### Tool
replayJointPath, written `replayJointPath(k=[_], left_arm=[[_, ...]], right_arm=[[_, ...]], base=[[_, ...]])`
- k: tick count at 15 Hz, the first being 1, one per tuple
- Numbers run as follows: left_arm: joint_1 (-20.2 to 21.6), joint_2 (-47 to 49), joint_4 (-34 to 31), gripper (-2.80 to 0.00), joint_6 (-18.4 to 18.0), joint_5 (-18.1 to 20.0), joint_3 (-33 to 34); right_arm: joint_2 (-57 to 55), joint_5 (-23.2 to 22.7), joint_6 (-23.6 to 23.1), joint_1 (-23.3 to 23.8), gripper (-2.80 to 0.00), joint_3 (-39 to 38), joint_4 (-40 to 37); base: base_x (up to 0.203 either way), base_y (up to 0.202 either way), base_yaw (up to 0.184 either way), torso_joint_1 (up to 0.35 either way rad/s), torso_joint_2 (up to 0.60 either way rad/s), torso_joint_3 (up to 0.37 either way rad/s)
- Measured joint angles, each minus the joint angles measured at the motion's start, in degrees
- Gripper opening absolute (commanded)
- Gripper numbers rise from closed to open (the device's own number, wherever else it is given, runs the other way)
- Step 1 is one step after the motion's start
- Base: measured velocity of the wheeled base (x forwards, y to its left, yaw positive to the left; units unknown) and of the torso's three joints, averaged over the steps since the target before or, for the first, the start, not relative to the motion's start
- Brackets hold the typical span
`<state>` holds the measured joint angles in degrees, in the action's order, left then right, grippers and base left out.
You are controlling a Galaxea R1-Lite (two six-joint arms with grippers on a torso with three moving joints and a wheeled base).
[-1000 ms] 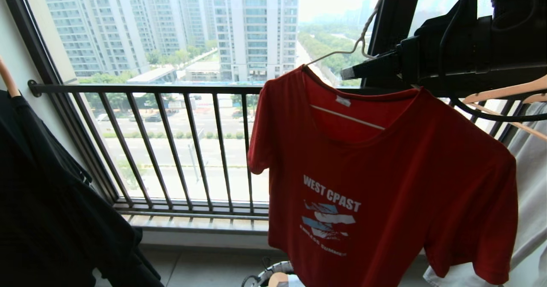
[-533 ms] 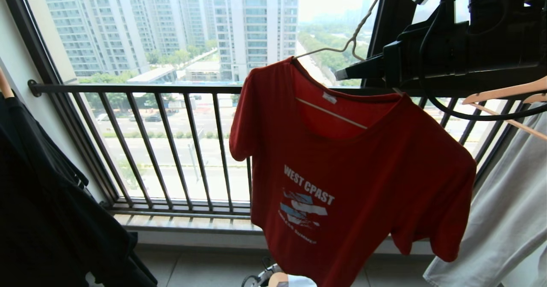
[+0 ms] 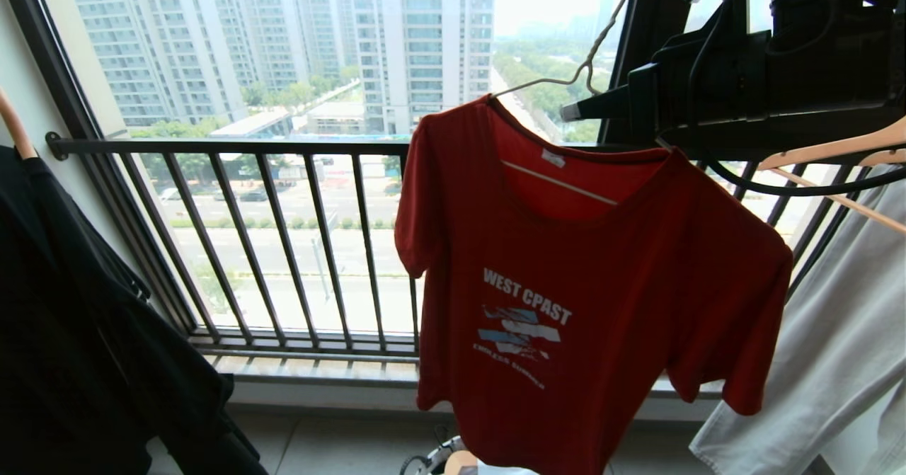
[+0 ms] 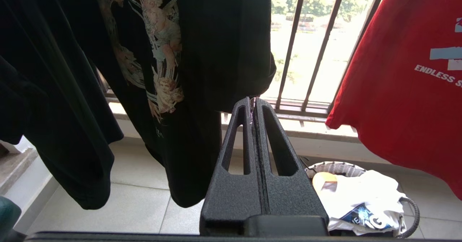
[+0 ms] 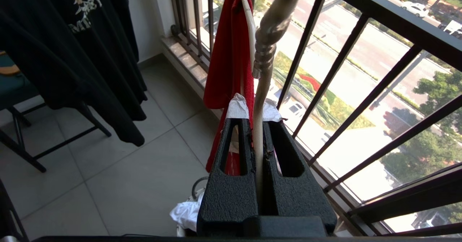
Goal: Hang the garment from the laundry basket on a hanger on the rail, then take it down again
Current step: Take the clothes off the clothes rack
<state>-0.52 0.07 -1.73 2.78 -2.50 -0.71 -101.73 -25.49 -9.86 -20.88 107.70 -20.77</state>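
The red garment [image 3: 587,284] with white WEST COAST lettering hangs on the thin cream hanger [image 3: 559,183], whose long hook rises out of the head view's top edge. My right gripper [image 3: 570,112] reaches in from the upper right and is shut on the hanger's wire [image 5: 269,29] just below its twisted neck, above the shirt's collar [image 5: 229,54]. The rail is out of view. The laundry basket's [image 4: 335,168] rim shows on the floor below the shirt. My left gripper [image 4: 251,101] is parked low and shut on nothing, near the black shirt.
A black printed T-shirt [image 3: 71,319] hangs at the left. A pale grey garment [image 3: 835,333] on tan wooden hangers [image 3: 835,153] hangs close on the right. The black window railing [image 3: 283,149] stands behind. White clothing [image 4: 361,195] fills the basket. A chair's legs [image 5: 21,141] stand behind the black shirt.
My right gripper has closed on the hanger's wire. The red shirt and hanger swung left and slightly up, then settled a little back to the right.
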Motion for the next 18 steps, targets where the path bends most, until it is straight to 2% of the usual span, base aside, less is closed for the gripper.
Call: replayJointPath(k=[10, 18], left_arm=[[0.0, 0.0, 0.0, -2.8, 0.0, 0.0, 0.0], [0.0, 0.0, -0.1, -2.8, 0.0, 0.0, 0.0]], right_arm=[[2.6, 0.4, 0.6, -0.1, -2.8, -2.4, 0.9], [4.8, 4.2, 0.5, -0.2, -2.8, -4.2, 1.1]], base=[[0.0, 0.0, 0.0, 0.0, 0.0, 0.0], [0.0, 0.0, 0.0, 0.0, 0.0, 0.0]])
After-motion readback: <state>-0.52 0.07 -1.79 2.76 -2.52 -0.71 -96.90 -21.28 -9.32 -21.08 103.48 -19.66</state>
